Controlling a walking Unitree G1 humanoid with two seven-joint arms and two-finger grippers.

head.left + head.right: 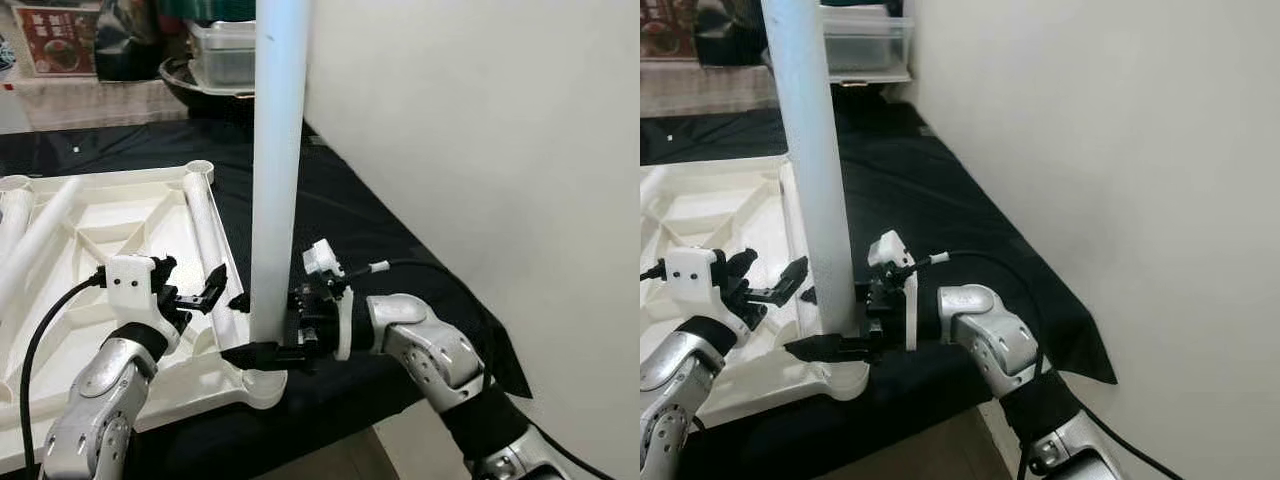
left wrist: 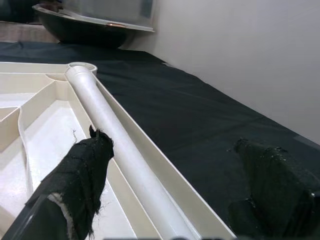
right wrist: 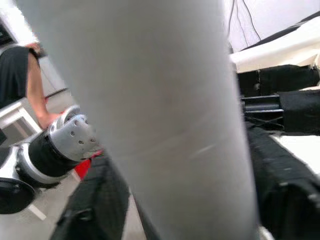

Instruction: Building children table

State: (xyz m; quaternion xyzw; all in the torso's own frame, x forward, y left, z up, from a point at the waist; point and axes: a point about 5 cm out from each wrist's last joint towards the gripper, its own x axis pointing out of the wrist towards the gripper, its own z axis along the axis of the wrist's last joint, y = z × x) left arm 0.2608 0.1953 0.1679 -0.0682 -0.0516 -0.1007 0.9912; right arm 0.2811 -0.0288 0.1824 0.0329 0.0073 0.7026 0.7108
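The white children's table top (image 1: 120, 225) lies upside down on a black cloth. A white leg tube (image 1: 277, 150) is held upright above the socket at the near right corner (image 1: 262, 385). My right gripper (image 1: 248, 326) is shut on this leg near its lower end, a black finger on either side; the tube (image 3: 160, 125) sits close before the right wrist camera. My left gripper (image 1: 205, 290) hangs open just left of the upright leg, over a second leg (image 2: 115, 145) that lies along the top's right rim, touching neither.
A pale wall (image 1: 480, 130) stands close on the right. More leg tubes (image 1: 40, 240) lie at the left of the top. A black bowl and clear container (image 1: 215, 60) sit at the back. A person (image 3: 30, 75) sits behind my arm.
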